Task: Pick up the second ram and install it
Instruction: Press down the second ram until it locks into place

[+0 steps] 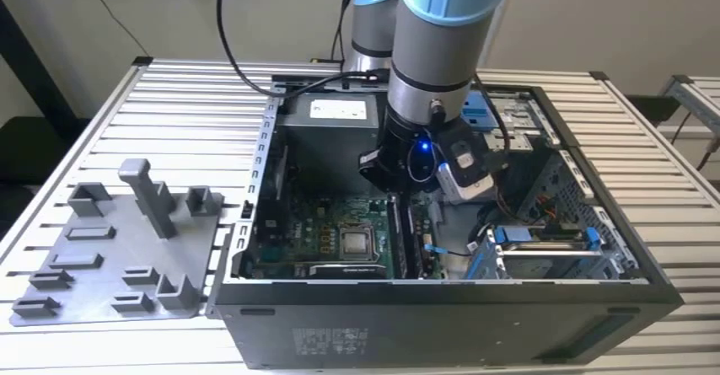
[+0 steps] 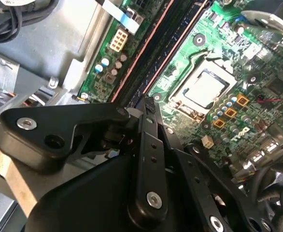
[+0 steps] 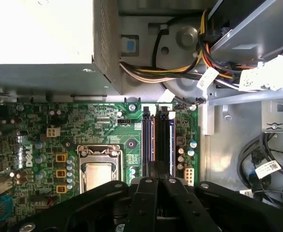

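A slatted metal table [image 1: 169, 97] carries an open computer case [image 1: 450, 324] lying on its side, and on the exterior view's left of the case lies a grey fixture plate [image 1: 107, 257] with upright posts. The arm [image 1: 444, 29], grey with a pale blue joint cover, reaches straight down into the case. On the case floor sits the green motherboard [image 3: 98, 121], with a metal power supply box [image 3: 40, 34] at one end and a bundle of coloured cables [image 3: 146, 72] beside it. Near the board's middle is the square processor socket [image 3: 99, 166], shiny-topped. Beside the socket run the long black memory slots [image 3: 157, 140], side by side with reddish edges in the second wrist view. The gripper [image 3: 157, 181] hangs right over these slots, its black fingers [image 3: 146, 203] drawn close together. Whether the second ram is between the fingertips I cannot tell, nor how far, if at all, it is seated in its slot. A small white connector [image 3: 189, 175] sits just beside the slots
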Available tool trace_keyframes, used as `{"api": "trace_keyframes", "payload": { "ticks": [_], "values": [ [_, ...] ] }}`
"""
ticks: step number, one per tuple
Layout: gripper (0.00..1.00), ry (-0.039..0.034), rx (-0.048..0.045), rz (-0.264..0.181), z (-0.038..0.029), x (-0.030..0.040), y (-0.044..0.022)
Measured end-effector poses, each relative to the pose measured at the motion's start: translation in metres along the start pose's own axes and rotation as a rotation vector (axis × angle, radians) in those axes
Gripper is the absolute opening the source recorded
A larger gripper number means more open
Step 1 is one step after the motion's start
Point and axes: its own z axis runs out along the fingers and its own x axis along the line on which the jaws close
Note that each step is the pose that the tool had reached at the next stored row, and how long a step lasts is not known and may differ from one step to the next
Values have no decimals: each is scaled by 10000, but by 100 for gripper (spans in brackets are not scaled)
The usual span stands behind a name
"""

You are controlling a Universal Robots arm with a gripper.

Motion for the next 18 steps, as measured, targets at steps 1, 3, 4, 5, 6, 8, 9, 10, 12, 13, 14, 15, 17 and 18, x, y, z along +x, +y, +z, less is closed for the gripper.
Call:
{"api": "trace_keyframes", "payload": {
  "ticks": [1, 3, 4, 5, 6, 8, 9, 10, 12, 13, 14, 15, 17, 18],
  "values": [
    [11, 2, -51, 2, -1, 0, 0],
    [11, 7, -156, 7, -1, 0, 0],
    [11, 8, -208, 9, -1, 0, 0],
    [11, 10, -262, 11, 0, 0, 0],
    [11, 12, -313, 13, 0, 0, 0],
    [11, 16, -416, 17, 0, 0, 0],
    [11, 17, -469, 19, 0, 0, 0],
    [11, 19, -520, 21, 0, 0, 0],
    [11, 23, -627, 25, 0, 0, 0],
    [11, 26, -679, 27, 0, 0, 0],
    [11, 27, -731, 30, 0, 0, 0],
    [11, 29, -783, 32, 0, 0, 0],
    [11, 30, -787, 26, 0, 1, 0],
    [11, 35, -789, -10, 0, 2, 0]
  ]
}}
